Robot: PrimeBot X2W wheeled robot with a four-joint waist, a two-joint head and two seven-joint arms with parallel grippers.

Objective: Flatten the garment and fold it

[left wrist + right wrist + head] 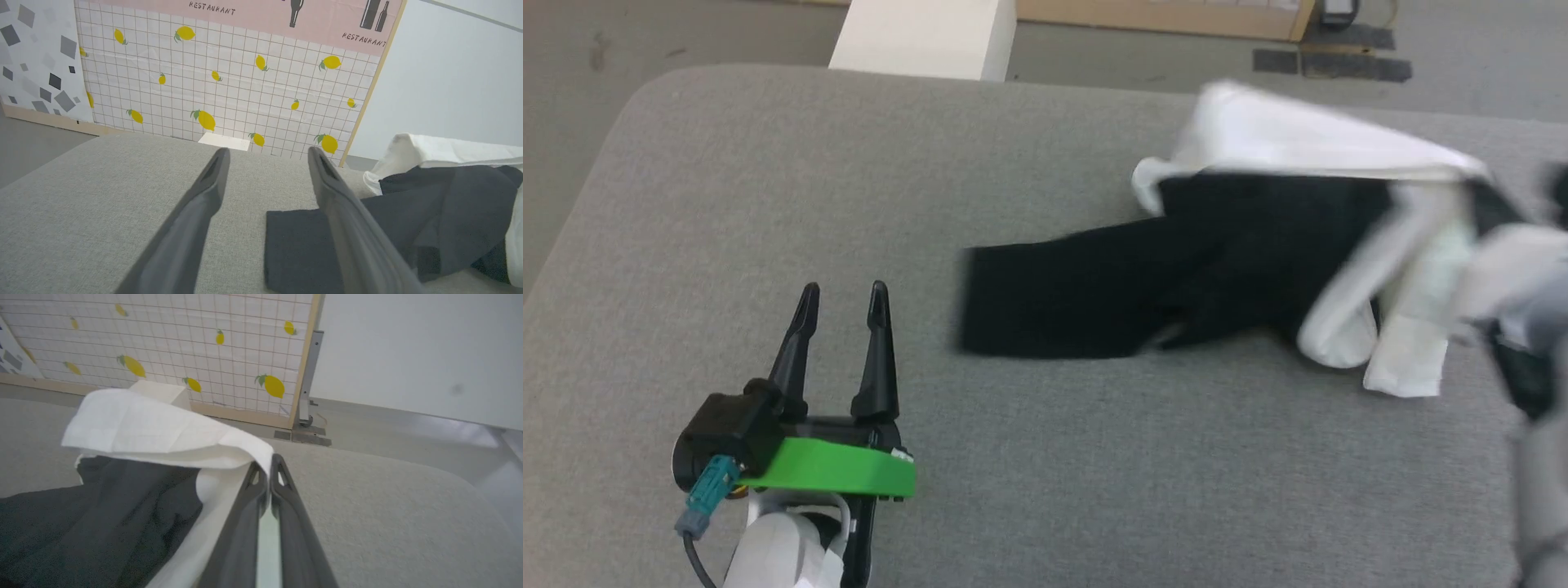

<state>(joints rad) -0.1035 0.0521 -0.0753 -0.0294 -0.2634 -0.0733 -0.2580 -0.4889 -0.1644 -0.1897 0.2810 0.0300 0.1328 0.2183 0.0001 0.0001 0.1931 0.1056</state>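
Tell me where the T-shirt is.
Head view: the T-shirt lies bunched on the right half of the grey surface, a white edge pinched in the right tool, right of the open left tool.

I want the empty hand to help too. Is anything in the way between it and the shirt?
Nothing visible is. Bare grey surface lies between the open left gripper and the black sleeve of the garment. The right gripper is shut on the garment's white part.

The shirt (1282, 139) lies on the table's (768, 180) right half, one sleeve (1054, 294) reaching left. The left gripper (844, 287) sits near left, apart from it; the right gripper (267, 467) pinches its right edge. A box (923, 37) stands behind the table
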